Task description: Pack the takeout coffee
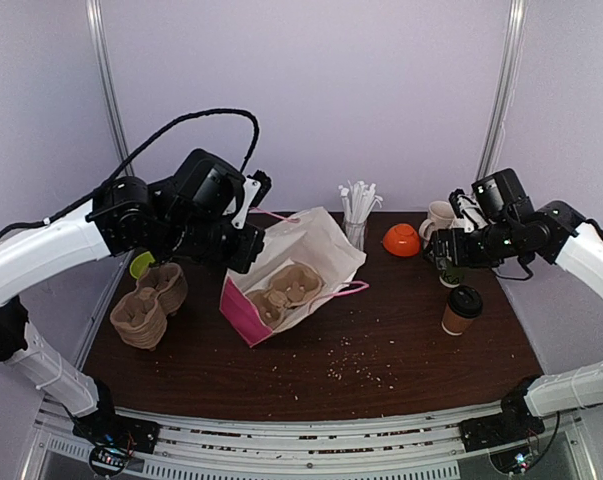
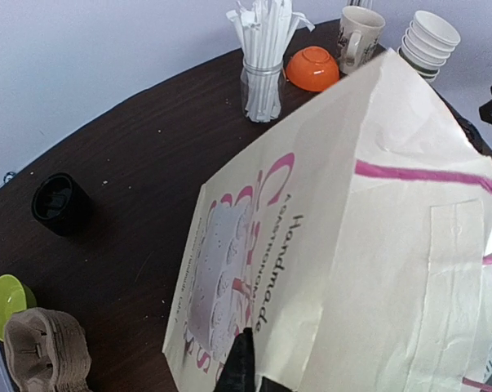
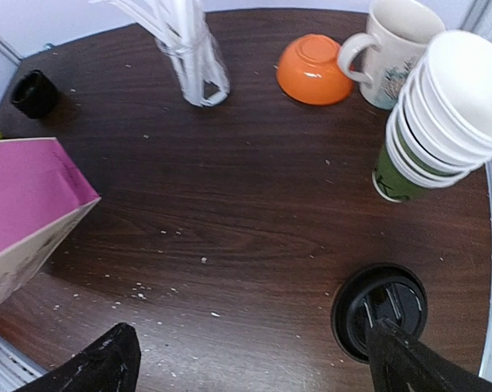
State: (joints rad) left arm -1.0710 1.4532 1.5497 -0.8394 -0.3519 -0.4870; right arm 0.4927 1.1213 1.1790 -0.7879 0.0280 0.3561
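- Coffee cup (image 1: 462, 310), brown paper with a black dome lid, stands upright on the right side of the dark table (image 1: 401, 350), on the near side of the mug (image 1: 440, 217) and the stack of paper cups (image 3: 441, 106).
- It is well apart from the paper bag (image 1: 301, 270) and outside it.
- Right gripper (image 3: 250, 331) hangs over the table beside the coffee cup with its jaws spread wide, holding nothing; in the right wrist view one finger shows just beside the black lid.
- Left gripper (image 1: 249, 245) is at the far left edge of the paper bag, clenched on the paper there.
- The paper bag lies tipped, its mouth facing the near edge, with a cardboard cup carrier (image 1: 281, 295) inside.
- A stack of carriers (image 1: 146, 305) sits at the left of the table, a green bowl (image 1: 141, 264) just behind it.
- A jar of straws (image 1: 356, 215) and an orange bowl (image 1: 402, 239) stand toward the far edge, between the bag and the mug.
- Crumbs (image 1: 366, 370) are scattered over the near part of the table.
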